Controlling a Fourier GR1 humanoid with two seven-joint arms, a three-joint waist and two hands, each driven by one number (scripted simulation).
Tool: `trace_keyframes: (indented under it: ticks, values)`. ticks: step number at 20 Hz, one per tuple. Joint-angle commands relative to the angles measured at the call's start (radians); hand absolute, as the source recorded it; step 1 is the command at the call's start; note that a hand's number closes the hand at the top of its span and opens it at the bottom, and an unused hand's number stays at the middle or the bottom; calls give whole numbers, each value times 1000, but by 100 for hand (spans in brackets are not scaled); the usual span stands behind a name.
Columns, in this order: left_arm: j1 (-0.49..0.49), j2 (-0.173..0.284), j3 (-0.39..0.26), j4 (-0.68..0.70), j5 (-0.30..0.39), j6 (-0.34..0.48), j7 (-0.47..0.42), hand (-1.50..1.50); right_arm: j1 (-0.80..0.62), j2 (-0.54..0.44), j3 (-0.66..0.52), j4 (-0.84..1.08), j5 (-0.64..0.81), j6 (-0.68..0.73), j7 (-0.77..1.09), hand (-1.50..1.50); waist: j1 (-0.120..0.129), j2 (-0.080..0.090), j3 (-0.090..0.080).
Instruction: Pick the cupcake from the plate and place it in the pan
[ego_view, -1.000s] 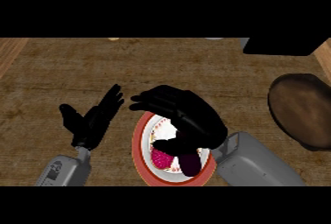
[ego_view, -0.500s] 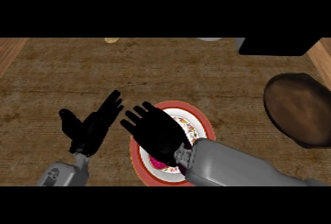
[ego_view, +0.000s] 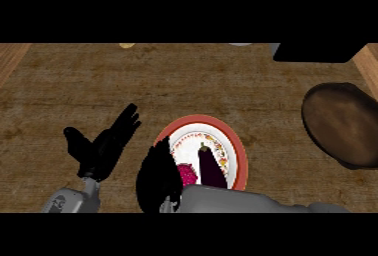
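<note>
Red-rimmed plate (ego_view: 235, 145) on wooden desk (ego_view: 184, 85) holding pink cupcake (ego_view: 187, 174) and dark eggplant (ego_view: 210, 165) lengthwise, brown pan (ego_view: 341, 122) far right, right hand (ego_view: 159, 175) over plate's left edge, fingers unclear, left hand (ego_view: 103, 147) resting, fingers straight

A dark purple eggplant (ego_view: 210, 167) lies lengthwise at lower centre, stem toward the top. A black box-like object (ego_view: 319, 52) sits at the upper right. A small yellowish item (ego_view: 127, 45) and a pale one (ego_view: 240, 44) touch the top edge of the wooden counter (ego_view: 192, 85).

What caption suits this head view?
Right hand at the plate's left edge beside the cupcake; the pan waits far right.
</note>
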Motion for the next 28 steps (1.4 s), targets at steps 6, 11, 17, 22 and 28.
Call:
trace_keyframes:
  ticks: [6, 11, 17, 22, 28]
  values:
    - [17, 26, 18, -20, 5, -26, 12, 0, 66, 27, 120, -31, -161, 51, 338, -150, 16, 6, 2]
    - [10, 16, 27, -46, 10, -15, 44, 0, 44, 27, 147, -68, -189, 45, 410, -150, 3, 6, 3]
    - [5, -2, 15, -78, -1, 5, 66, 0, -2, 27, 177, 5, -100, 54, 408, -150, -9, 7, 3]
    - [38, -14, 9, -139, -18, 37, 92, 0, 2, 27, 150, 37, -90, 79, 373, -150, -7, 8, 4]
    - [51, 0, 32, -104, -28, -4, 57, 0, 55, 28, 175, 72, 17, 33, 314, -150, -20, 12, 4]
